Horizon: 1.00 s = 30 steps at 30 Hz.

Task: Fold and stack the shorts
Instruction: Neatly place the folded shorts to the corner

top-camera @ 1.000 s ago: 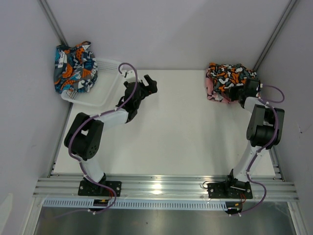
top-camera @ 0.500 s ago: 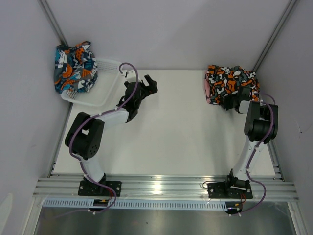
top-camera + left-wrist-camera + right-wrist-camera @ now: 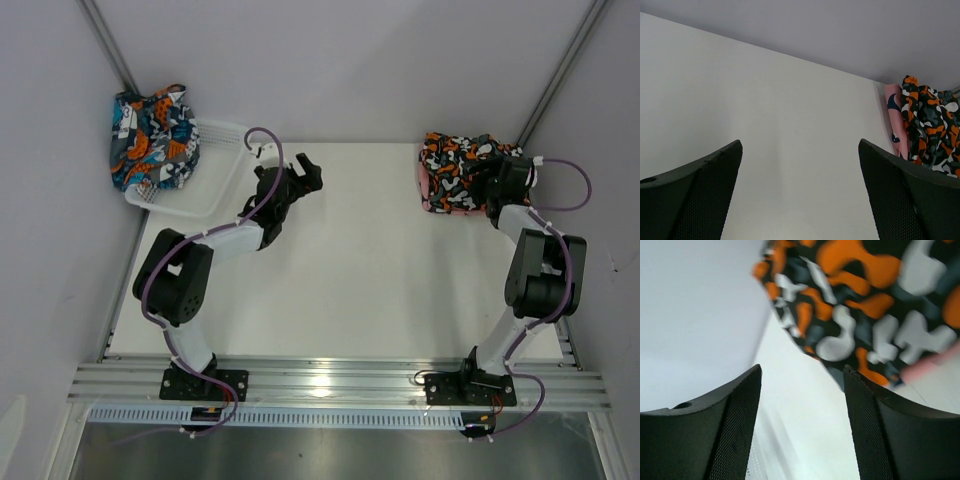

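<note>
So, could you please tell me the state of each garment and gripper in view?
Black shorts: folded, lying on top of the pink pair.
Pink shorts: folded, bottom of the stack.
Teal shorts: bunched, unfolded, at the basket.
Left gripper: open, empty, over the table.
Right gripper: open, empty, beside the stack.

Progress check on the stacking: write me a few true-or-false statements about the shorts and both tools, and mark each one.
1. The black shorts lie on top of the pink shorts. True.
2. The teal shorts are on that stack too. False: they are draped over the far end of the white basket, at the table's far left.
3. The left tool is clamped on fabric. False: it is open over the bare table and holds nothing.
4. The right tool is open at the black shorts, with nothing between its fingers. True.
</note>
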Each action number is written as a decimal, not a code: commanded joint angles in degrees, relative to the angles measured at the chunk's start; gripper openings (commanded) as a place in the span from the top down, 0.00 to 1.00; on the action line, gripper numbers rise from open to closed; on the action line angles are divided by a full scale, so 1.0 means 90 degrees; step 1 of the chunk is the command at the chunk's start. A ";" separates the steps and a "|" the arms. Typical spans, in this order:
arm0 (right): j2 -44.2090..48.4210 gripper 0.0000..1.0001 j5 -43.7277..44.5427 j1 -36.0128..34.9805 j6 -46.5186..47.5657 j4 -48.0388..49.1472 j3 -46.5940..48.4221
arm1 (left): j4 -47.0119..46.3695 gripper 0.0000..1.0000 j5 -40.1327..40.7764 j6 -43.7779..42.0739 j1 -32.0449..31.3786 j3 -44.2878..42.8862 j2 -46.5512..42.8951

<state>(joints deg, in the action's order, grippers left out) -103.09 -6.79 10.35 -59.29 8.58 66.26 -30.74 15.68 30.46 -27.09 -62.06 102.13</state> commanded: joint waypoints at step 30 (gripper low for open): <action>-0.3361 0.22 -0.1941 0.0227 -0.1303 0.5013 0.2403 | -0.0168 0.01 -0.0004 -0.0240 -0.0047 -0.0223 -0.0019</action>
<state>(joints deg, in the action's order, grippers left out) -140.53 -22.92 11.38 -74.35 50.41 87.85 -30.74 15.81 29.45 -27.24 -62.06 102.13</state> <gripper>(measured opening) 0.778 0.992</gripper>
